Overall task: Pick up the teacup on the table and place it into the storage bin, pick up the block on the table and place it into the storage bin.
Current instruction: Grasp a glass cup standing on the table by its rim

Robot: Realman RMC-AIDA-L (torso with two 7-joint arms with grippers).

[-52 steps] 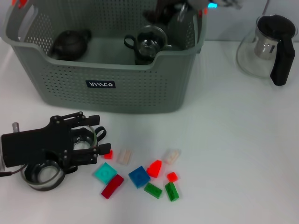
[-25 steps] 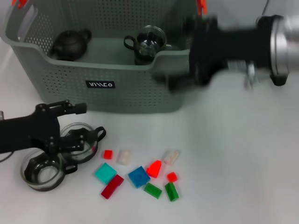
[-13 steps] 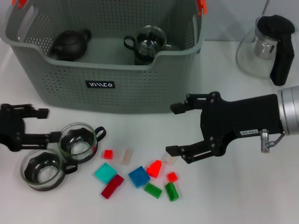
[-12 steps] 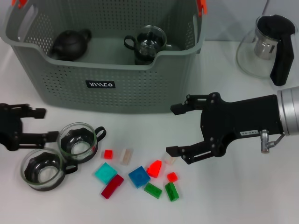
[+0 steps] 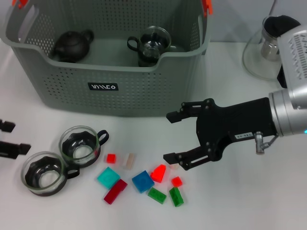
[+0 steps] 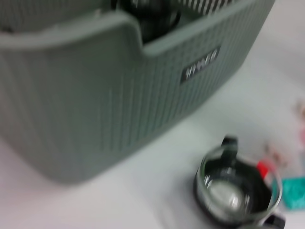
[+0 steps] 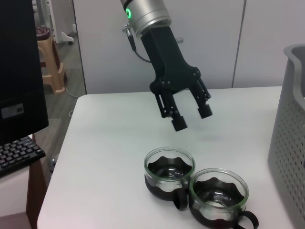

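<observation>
Two glass teacups stand side by side at the left of the table, one (image 5: 79, 146) nearer the storage bin (image 5: 103, 87), the other (image 5: 43, 172) nearer the front. Both also show in the right wrist view (image 7: 169, 174) (image 7: 219, 195). My left gripper (image 5: 9, 139) is open at the far left edge, apart from the cups. The right wrist view shows the left gripper (image 7: 193, 118) hanging above the table beyond them. Several small blocks lie at front centre, among them a blue block (image 5: 143, 181) and a red-orange block (image 5: 159, 173). My right gripper (image 5: 171, 137) is open and empty just above and right of the blocks.
Inside the bin sit a dark teapot (image 5: 72, 44) and a glass cup (image 5: 152, 44). A glass kettle (image 5: 264, 50) with a black handle stands at the back right, partly behind my right arm. The left wrist view shows the bin wall (image 6: 95, 95) and one teacup (image 6: 236, 191).
My left gripper has drawn back leftward off the teacups, almost out of the head view. My right gripper came out from the bin and has edged left, close to the blocks.
</observation>
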